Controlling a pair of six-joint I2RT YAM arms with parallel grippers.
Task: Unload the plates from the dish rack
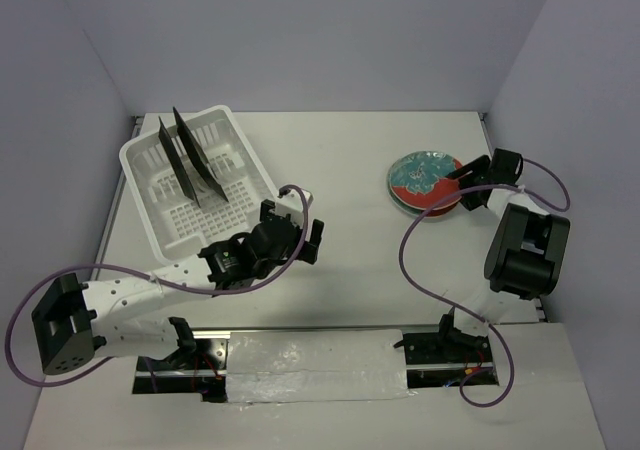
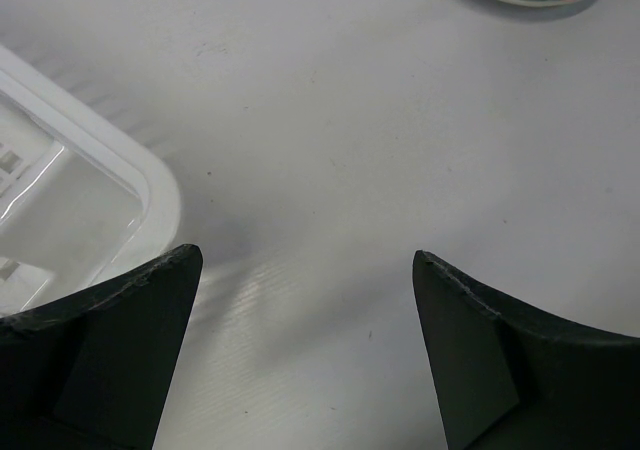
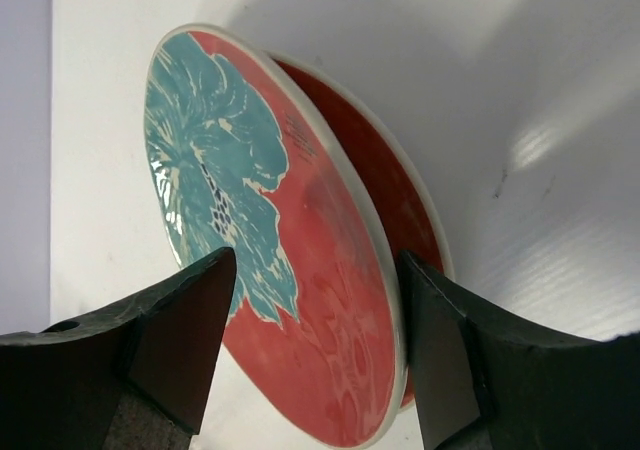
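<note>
1. The dish rack point(image 1: 185, 225) sits on the tabletop point(image 1: 350, 150) close to the far left corner, with one long side running along the left edge.
2. Two dark plates stand on edge in the far half of the rack. Both lean, and they are thin and black from above: one plate point(image 1: 172, 155) is nearer the left edge and the other plate point(image 1: 200, 155) is just beside it. Their face colours cannot be made out.
3. The round plate point(image 1: 420, 178), red with a teal-and-white flower, rests tilted on another plate near the right edge in the far half, well apart from the rack.
4. The right gripper point(image 3: 315, 260) is at the round plate's near-right rim. Its jaws are parted, one finger over the plate's face and the other outside the rim, so the rim runs between them. They do not clamp it.
5. The left gripper point(image 2: 305, 270) hangs over bare tabletop just off the rack's near right corner. Its jaws are spread wide and hold nothing. The rack's rounded rim shows at the left of the left wrist view.
</note>
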